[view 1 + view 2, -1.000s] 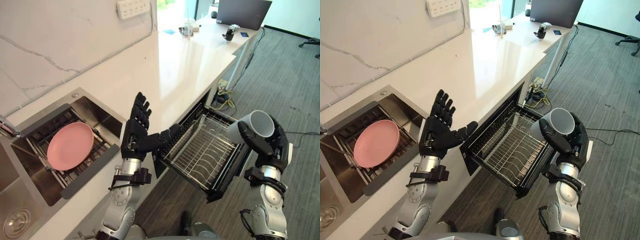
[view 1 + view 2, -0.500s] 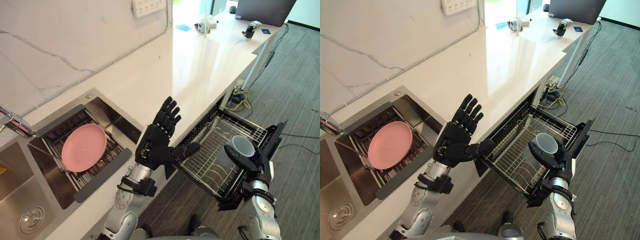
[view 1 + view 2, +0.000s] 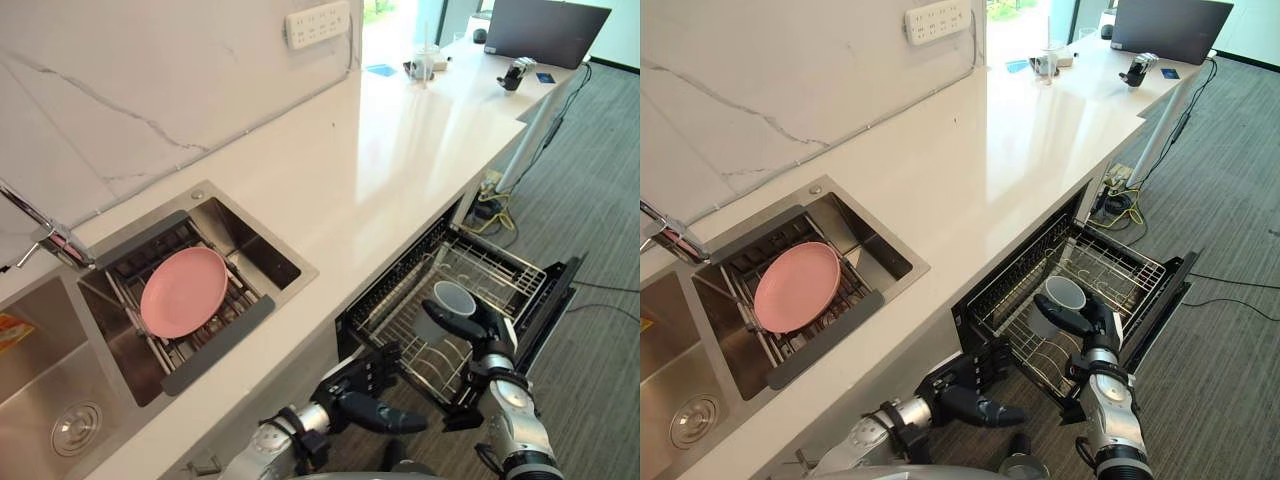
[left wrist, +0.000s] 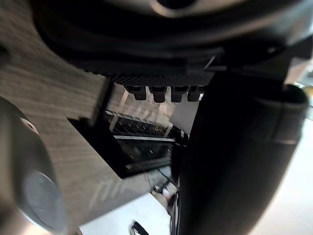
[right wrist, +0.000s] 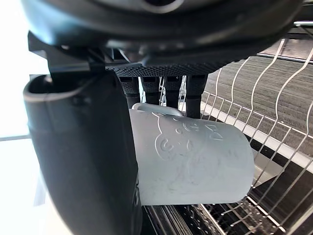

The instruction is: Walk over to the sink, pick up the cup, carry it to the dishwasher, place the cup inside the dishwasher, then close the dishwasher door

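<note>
Lowered since a second ago, the left hand [image 3: 362, 396] is being held below the counter [image 3: 400, 170] edge, fingers loosely spread. The white cup [image 3: 447, 307] is being gripped in curled fingers by the right hand [image 3: 491, 326], over the pulled-out wire rack [image 3: 495, 268] of the open dishwasher [image 3: 556, 300].

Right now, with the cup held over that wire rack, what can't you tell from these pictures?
- Whether the cup touches the rack: in the eye views the right hand covers its underside.
- Small things at the far end of the counter: too small to name.
- The tap: cut off by the left eye view's left edge.
- The rack's inner end: hidden under the counter.
</note>
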You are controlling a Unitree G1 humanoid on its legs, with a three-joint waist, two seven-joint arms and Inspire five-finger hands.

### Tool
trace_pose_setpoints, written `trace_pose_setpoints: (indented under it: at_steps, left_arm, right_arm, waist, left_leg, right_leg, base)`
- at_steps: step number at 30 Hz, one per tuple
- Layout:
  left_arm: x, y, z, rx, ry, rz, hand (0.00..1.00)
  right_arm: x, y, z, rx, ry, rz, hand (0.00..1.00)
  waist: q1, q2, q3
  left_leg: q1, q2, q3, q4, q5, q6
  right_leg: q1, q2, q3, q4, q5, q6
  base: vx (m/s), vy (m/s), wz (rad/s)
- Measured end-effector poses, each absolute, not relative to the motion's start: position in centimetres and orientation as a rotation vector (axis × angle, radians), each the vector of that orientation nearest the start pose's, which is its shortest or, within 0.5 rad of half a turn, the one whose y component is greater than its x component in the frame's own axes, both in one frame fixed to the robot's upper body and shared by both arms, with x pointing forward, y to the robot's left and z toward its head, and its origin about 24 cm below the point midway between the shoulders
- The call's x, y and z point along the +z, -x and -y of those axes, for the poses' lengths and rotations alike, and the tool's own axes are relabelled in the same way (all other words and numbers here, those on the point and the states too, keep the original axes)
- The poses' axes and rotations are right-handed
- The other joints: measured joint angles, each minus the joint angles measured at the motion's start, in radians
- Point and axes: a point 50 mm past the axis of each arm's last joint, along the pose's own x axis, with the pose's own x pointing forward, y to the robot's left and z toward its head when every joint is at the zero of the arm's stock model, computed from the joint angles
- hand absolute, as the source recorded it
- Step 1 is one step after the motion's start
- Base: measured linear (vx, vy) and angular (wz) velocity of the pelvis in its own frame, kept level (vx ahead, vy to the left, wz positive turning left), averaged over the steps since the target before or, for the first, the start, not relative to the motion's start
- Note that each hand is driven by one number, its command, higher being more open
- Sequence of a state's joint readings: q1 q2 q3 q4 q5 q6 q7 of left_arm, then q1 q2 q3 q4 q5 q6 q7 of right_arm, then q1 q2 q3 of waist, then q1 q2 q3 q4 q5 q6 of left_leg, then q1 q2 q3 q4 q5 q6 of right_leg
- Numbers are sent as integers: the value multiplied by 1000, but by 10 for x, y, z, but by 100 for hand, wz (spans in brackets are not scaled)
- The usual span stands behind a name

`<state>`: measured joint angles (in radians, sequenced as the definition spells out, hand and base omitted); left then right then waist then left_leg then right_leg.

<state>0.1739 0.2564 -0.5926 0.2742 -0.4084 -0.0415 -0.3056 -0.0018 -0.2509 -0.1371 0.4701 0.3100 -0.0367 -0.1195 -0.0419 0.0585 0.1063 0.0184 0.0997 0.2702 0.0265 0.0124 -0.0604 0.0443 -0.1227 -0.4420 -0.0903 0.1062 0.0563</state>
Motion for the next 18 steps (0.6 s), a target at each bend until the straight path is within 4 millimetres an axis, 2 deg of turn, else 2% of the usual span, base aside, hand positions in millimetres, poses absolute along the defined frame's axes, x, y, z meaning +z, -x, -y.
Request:
trace_pose_setpoints:
  at_steps: [6, 11, 18]
  left_arm:
    - [-88, -144, -114, -542, -55, -617, 100]
    - [-105, -133, -138, -417, -215, -683, 100]
    - [-124, -109, -169, -227, -257, -819, 100]
  right_arm:
    - [-48, -226, 249, -291, -24, -439, 0]
    - [-50, -228, 256, -260, 28, -477, 0]
    - [-53, -231, 266, -240, 128, -542, 0]
  waist:
    - [2, -6, 4]
    - [3, -9, 6]
    - [6, -12, 11]
  left_leg:
    - [9, -4, -11, -19, 13, -2]
    - [9, -8, -19, -30, 20, 3]
    - [7, -22, -49, -34, 25, 9]
  right_leg:
    - [6, -1, -11, 0, 0, 1]
    - [6, -5, -23, 0, 0, 1]
    - [20, -17, -55, 0, -2, 9]
  base:
    - [-12, 13, 6]
    - [18, 13, 5]
    - [15, 24, 13]
